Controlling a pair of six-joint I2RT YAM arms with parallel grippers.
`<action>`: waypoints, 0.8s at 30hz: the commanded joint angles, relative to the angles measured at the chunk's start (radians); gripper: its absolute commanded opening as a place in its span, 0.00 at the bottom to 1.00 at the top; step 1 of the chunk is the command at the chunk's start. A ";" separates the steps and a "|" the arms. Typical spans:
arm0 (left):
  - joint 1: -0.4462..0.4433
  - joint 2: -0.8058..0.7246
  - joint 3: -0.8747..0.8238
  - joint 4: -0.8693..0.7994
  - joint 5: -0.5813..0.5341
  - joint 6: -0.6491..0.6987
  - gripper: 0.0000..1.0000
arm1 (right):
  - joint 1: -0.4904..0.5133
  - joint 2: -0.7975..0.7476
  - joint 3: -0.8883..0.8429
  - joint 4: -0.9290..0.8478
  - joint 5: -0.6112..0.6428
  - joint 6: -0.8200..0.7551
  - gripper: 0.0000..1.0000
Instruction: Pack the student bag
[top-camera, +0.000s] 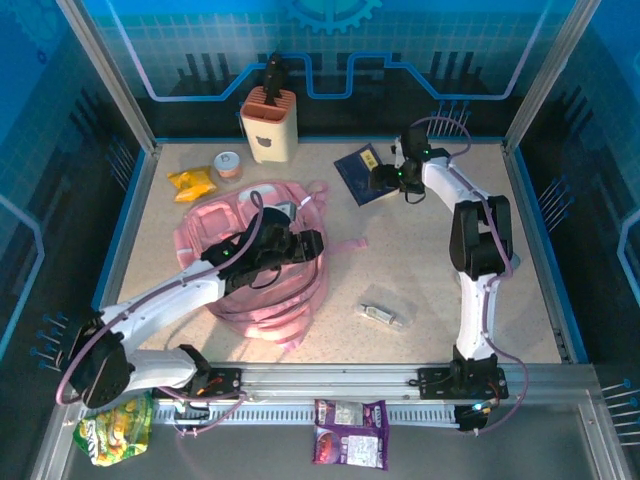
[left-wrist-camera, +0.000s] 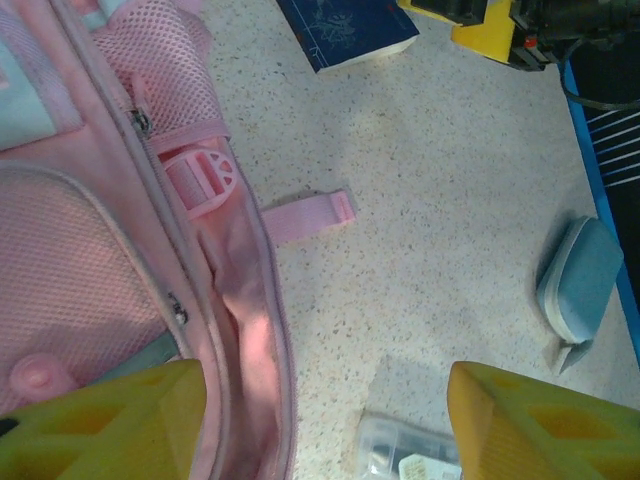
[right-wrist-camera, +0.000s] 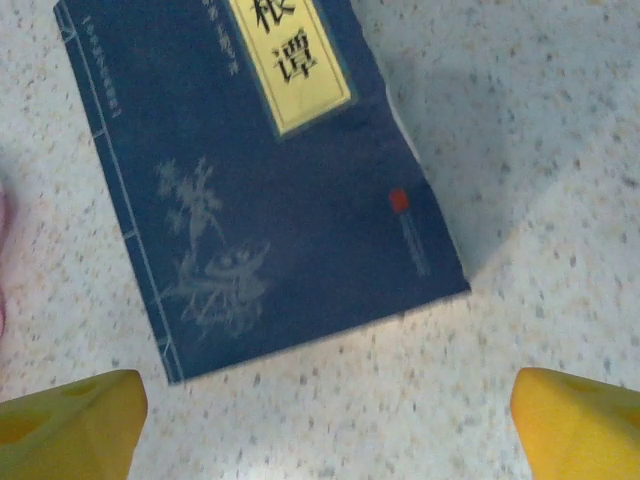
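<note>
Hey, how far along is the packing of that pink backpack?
Early. Done: nothing I can confirm; the student bag hides its inside. In hand: nothing; the right pincer hangs open over the blue book, the left pincer open over the bag's edge. Left: book, yellow snack pack and clear packet lie outside.

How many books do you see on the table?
1. The dark blue soft-cover book lies at the far side, right of the pink fabric backpack; others may be hidden inside it.

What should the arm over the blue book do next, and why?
Probably lower the right gripper onto the blue book: its jaws are open right above it, and the book lies flat on the table, not in the student bag.
</note>
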 joint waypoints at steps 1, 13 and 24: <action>-0.005 0.034 0.041 0.097 0.019 -0.053 0.66 | -0.008 0.091 0.121 -0.109 -0.022 -0.022 0.91; -0.005 0.125 0.075 0.146 0.017 -0.076 0.69 | -0.010 0.269 0.315 -0.213 -0.038 -0.032 0.85; -0.007 0.127 0.078 0.138 0.015 -0.094 0.70 | 0.021 0.138 0.103 -0.203 0.079 0.023 0.57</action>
